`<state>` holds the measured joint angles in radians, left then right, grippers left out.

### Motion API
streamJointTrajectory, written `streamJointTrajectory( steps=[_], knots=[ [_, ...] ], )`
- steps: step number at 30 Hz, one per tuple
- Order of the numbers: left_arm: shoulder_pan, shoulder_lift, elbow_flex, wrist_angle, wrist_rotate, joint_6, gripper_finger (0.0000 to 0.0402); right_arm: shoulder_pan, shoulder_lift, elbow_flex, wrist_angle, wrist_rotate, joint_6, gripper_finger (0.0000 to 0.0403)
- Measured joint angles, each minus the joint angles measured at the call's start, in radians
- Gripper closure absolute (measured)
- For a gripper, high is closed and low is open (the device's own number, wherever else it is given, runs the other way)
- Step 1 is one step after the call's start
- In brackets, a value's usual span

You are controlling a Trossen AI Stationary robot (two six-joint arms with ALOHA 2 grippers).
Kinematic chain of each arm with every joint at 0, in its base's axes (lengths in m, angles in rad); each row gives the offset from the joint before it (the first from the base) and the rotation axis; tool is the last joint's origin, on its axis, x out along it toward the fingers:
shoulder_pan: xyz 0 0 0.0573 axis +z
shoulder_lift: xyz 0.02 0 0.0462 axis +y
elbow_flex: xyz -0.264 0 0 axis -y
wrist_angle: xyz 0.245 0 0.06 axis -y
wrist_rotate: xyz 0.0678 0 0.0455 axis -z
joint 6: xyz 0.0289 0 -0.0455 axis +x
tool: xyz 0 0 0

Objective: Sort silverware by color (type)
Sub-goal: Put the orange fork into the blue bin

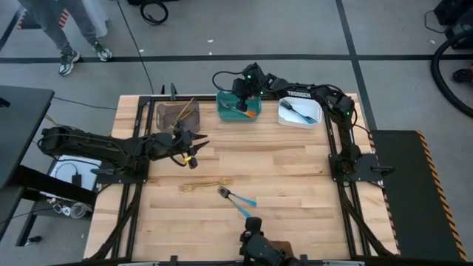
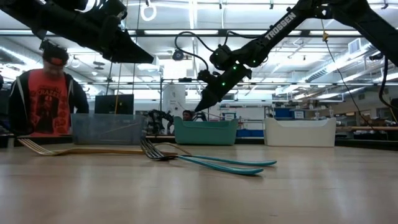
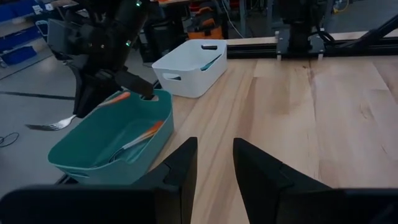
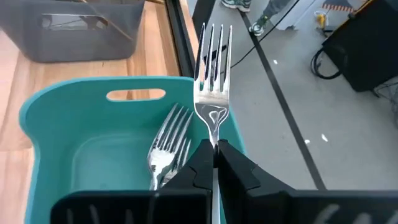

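Right gripper (image 4: 214, 163): clamped on neck of slim silver orange-handled fork (image 4: 213, 93), held over teal rectangular plastic bin (image 4: 37, 118) | bin contents: more silver forks (image 4: 169, 146) | handling, judged: light, rigid, slick metal; pinch at narrow neck | left gripper (image 3: 214, 163): jaws parted, empty, over wooden table (image 3: 323, 118).

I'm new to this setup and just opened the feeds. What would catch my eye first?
The right gripper holds a fork nearly level over the teal bin at the table's far edge, where other forks already lie. The left gripper hangs mid-table, fingers apart, while gold cutlery and blue-handled pieces lie unsorted nearer the front.
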<state>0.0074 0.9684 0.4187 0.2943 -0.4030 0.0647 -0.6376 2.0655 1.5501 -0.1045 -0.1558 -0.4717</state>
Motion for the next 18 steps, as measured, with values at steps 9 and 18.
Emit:
streamJointTrajectory(
  steps=[9,18],
  knots=[
    [0.000,0.000,0.000,-0.034,-0.001,-0.033,0.0290,-0.021,0.016,-0.002,-0.004,-0.050,0.054,0.0389],
    [-0.001,0.000,0.001,-0.094,-0.001,-0.079,0.0290,-0.034,0.046,-0.004,0.001,-0.058,0.083,0.0389]
  ],
)
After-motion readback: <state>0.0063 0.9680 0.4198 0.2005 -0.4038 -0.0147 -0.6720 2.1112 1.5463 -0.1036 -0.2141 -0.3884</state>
